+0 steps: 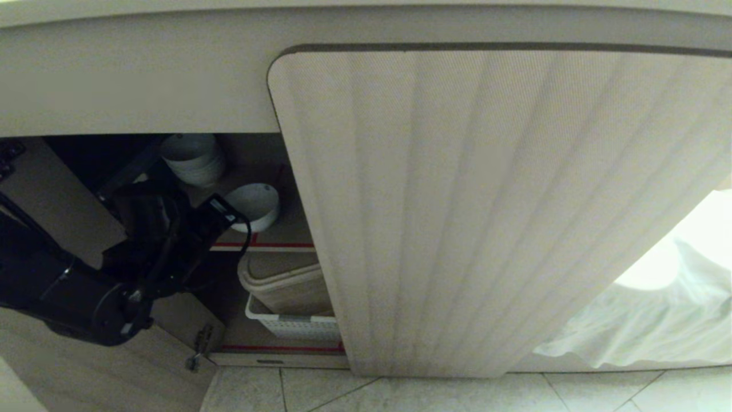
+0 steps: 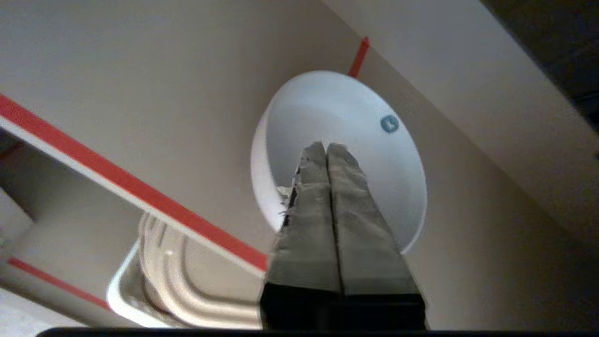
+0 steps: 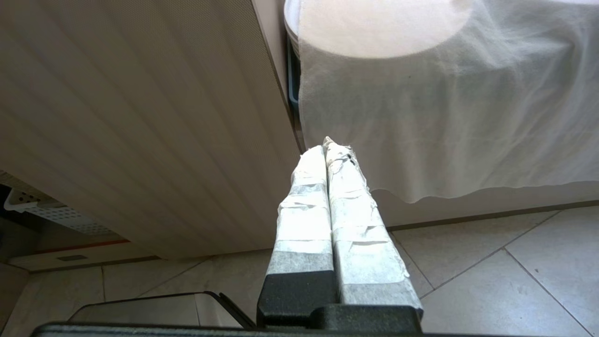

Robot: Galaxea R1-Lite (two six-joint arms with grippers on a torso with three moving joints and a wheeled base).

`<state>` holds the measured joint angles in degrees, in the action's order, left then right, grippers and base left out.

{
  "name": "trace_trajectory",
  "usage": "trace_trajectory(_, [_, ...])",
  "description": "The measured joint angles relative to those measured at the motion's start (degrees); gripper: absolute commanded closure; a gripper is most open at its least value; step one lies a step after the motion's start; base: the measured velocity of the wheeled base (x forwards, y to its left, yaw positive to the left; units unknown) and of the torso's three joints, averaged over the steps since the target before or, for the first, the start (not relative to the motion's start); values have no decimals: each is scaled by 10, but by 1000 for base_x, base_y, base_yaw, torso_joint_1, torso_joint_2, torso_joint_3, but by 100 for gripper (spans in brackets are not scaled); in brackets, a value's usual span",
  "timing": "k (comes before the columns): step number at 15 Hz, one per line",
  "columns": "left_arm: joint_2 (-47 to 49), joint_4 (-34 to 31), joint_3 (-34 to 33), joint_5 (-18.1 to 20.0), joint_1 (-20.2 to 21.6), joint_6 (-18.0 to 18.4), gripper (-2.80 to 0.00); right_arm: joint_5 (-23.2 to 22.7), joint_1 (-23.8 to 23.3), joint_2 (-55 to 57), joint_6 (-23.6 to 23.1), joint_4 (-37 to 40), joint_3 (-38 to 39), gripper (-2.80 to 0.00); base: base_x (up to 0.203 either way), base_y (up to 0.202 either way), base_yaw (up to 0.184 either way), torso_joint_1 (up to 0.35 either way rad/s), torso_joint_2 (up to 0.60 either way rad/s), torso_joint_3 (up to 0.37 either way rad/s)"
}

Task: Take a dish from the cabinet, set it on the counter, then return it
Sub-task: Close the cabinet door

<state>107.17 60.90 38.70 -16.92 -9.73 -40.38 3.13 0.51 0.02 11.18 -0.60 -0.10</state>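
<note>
Glossy white bowl is sitting on the cabinet's red-taped shelf, and your left hand is clenching empty in front of it, so lifting it out is calling for a grip on it first.

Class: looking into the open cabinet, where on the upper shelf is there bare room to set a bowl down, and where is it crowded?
Bare shelf lies between the white bowl and the red-taped front edge. Crowded: the back corner holds the stack of bowls, and the left claw, shut and empty by the white bowl, fills the opening's left.
</note>
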Motion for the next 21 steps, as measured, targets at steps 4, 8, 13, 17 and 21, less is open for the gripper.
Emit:
trace_trajectory(4, [-15,0,-22,-1,-2,0,0,0,0,0,0,0,0,0,0,0,0,0,0,0])
trace_trajectory(8, [-36,0,-46,-1,-2,0,0,0,0,0,0,0,0,0,0,0,0,0,0,0])
trace_trajectory(13, [-67,0,-82,-1,-9,1,0,0,0,0,0,0,0,0,0,0,0,0,0,0])
trace_trajectory(17, [-93,0,-115,-1,-14,2,0,0,0,0,0,0,0,0,0,0,0,0,0,0])
trace_trajectory(21, [-120,0,-148,-1,-18,1,0,0,0,0,0,0,0,0,0,0,0,0,0,0])
